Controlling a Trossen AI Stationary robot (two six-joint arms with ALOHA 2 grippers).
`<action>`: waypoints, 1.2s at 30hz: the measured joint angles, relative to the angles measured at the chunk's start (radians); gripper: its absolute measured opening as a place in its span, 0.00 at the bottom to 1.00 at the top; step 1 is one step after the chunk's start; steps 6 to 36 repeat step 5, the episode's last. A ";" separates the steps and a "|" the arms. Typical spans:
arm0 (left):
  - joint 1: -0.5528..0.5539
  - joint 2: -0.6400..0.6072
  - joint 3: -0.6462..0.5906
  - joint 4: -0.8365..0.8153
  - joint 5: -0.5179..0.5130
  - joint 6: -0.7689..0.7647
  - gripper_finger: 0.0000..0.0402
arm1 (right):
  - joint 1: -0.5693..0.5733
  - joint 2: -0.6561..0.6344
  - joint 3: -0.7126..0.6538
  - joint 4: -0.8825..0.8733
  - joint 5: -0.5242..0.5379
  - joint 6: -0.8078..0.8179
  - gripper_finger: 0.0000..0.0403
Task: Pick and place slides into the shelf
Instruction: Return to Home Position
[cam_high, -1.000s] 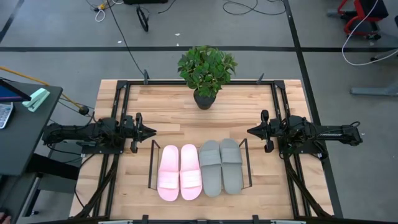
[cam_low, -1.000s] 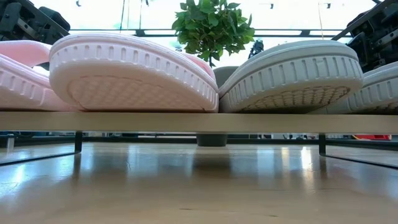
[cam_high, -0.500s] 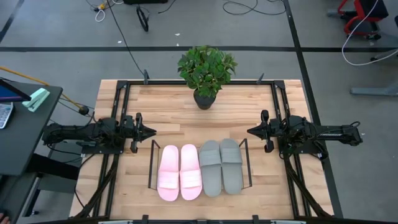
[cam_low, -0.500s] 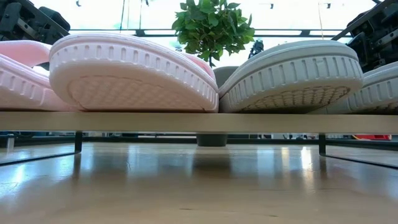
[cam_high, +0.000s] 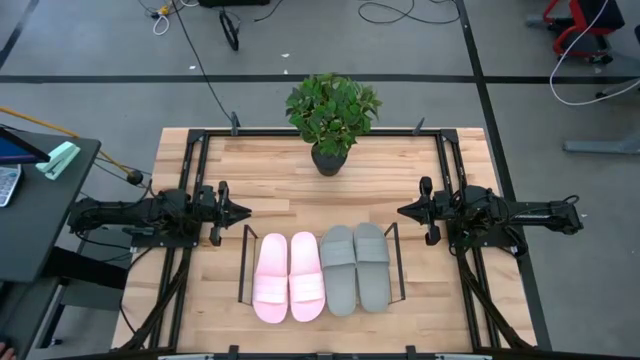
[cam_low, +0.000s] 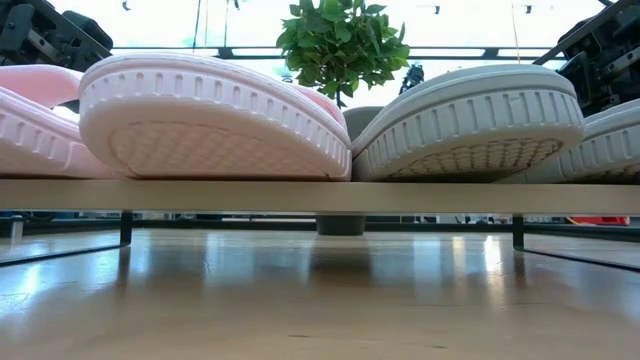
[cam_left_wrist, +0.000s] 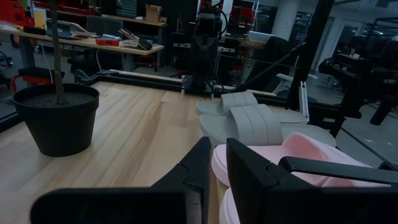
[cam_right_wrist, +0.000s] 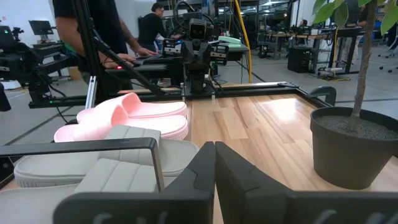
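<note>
Revealing its left tool (cam_left_wrist: 214, 163) slightly apart, the wrist view differs; the right tool (cam_right_wrist: 214, 163) sits together.

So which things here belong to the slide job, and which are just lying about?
Job: pink slides, grey slides, shelf, left claw, right claw.
Lying about: potted plant, green item on the side table.

Overhead camera looks straight down; low one sits level, close to the slides (cam_low: 215, 120). Wrist cameras face each other across them.
</note>
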 joint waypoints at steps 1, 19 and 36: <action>0.000 0.000 0.000 0.000 0.000 0.000 0.13 | 0.000 0.000 0.000 0.000 0.000 0.000 0.03; 0.000 0.000 0.000 0.000 0.000 0.000 0.13 | 0.000 0.000 0.000 0.000 0.000 0.000 0.03; 0.000 0.000 0.000 0.000 0.000 0.000 0.13 | 0.000 0.000 0.000 0.000 0.000 0.000 0.03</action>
